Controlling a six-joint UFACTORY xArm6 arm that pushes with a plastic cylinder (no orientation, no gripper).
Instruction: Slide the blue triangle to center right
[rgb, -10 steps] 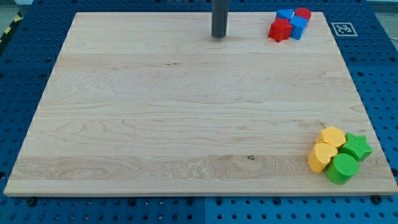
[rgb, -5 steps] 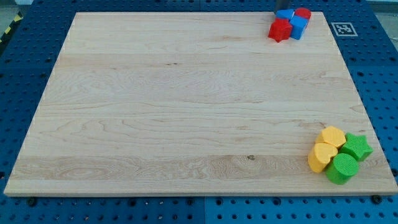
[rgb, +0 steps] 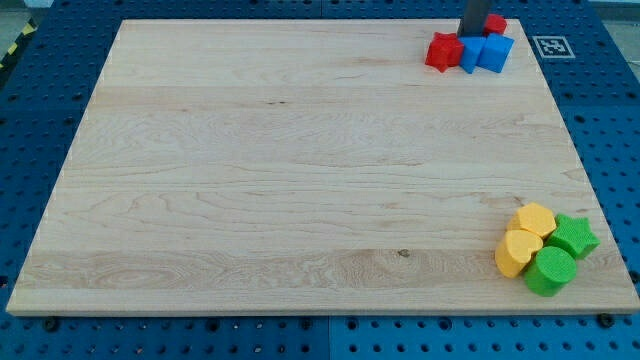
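Tip at the block cluster, top right; push barely begun.

My tip (rgb: 473, 34) is a bare dark rod with no jaws to open or close. It sits at the upper edge of the cluster, with the blue triangle (rgb: 496, 53) just right and below it, touching a second blue block (rgb: 472, 55). The red star-like block (rgb: 442, 52) is left of the tip, and a red block (rgb: 495, 23) right of it. The whole slide down to centre right remains. The blocks are matte, the wooden board (rgb: 300, 180) smooth-grained.

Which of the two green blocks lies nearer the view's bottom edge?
The round green block, below the green star and right of the yellow blocks.
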